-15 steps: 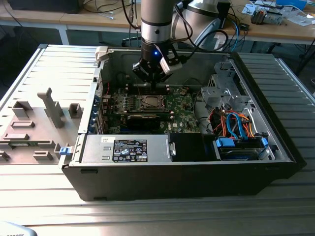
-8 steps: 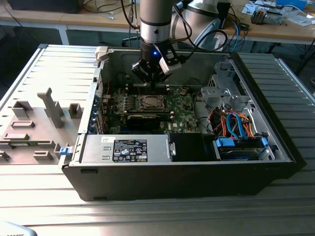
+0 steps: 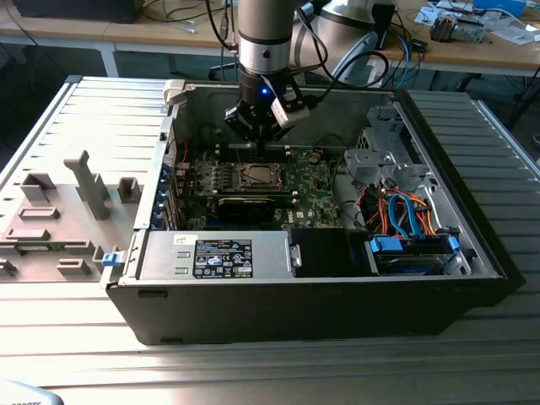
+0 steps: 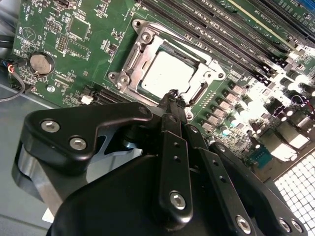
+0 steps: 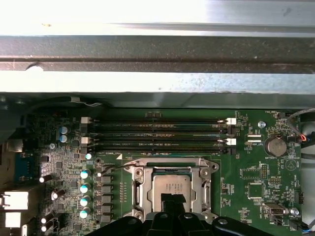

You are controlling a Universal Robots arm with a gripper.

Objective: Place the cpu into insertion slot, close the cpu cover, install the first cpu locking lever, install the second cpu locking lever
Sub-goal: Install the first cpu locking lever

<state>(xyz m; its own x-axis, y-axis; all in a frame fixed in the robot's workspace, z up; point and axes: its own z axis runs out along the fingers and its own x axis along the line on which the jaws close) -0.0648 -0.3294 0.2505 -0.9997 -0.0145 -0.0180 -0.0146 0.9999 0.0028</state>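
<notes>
Currently, you have the arm reaching straight down into the open computer case, with the gripper hanging just above the rear part of the motherboard. In the second wrist view the gripper has its black fingers pressed together, their tips meeting at the edge of the socket and holding nothing. The cpu sits flat inside the socket, grey-silver top upward; you see it in the second wrist view as a pale square. The cpu cover lies closed over it as a silver frame, its window exposing the chip top. In the first wrist view the fingertips sit at the near rim of that frame. Long black memory slots run parallel just beyond the socket, and a round coin battery sits off to one side. The case lies on its side on a ribbed grey metal table. A flat plate with grey part holders rests beside it at the exterior view's left. Wooden benches with cables and parts stand behind.
</notes>
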